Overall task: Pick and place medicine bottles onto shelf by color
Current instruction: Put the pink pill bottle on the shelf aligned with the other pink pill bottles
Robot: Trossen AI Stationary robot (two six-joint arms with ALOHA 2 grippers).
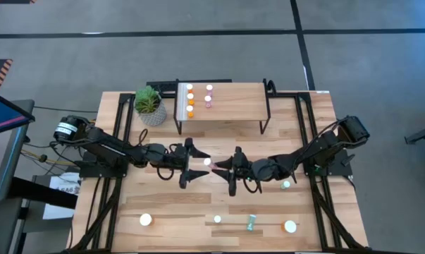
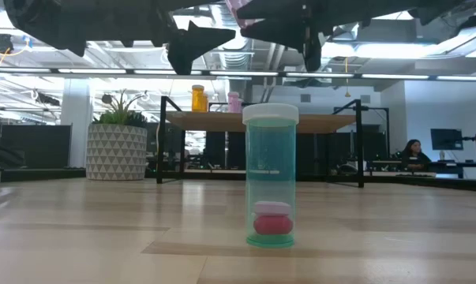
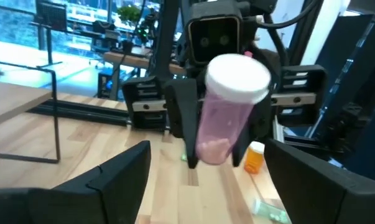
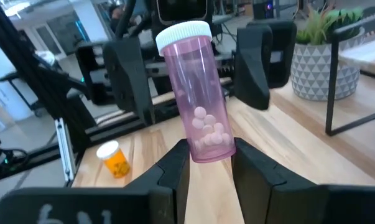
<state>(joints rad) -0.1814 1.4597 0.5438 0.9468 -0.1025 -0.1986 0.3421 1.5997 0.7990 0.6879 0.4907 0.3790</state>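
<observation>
A pink medicine bottle [image 4: 196,93] with a white cap [image 3: 237,78] hangs in the air over the table's middle, with my right gripper [image 4: 211,152] shut on it. My left gripper [image 3: 207,149] faces it from the table's left and is open. Its two fingers [image 4: 128,74] stand on either side of the cap end without touching. The shelf [image 1: 223,102] at the far middle carries orange bottles [image 1: 190,99] and pink bottles [image 1: 208,97] in two rows. More bottles, among them an orange one [image 1: 146,220] and a lying teal one [image 1: 251,223], are on the table's near part. My right gripper pinches the pink bottle's bottom end [image 4: 211,144] between its two fingers. The fingers come about level from the table's right. The bottle sticks out beyond the fingertips, tilted, with its cap [image 4: 184,32] up and toward my left gripper, lifted clear of the table.
A potted plant [image 1: 149,106] stands left of the shelf. A teal bottle [image 2: 271,177] stands upright close before the low camera, and another [image 1: 286,185] stands below my right arm. Black frame rails run along both table sides.
</observation>
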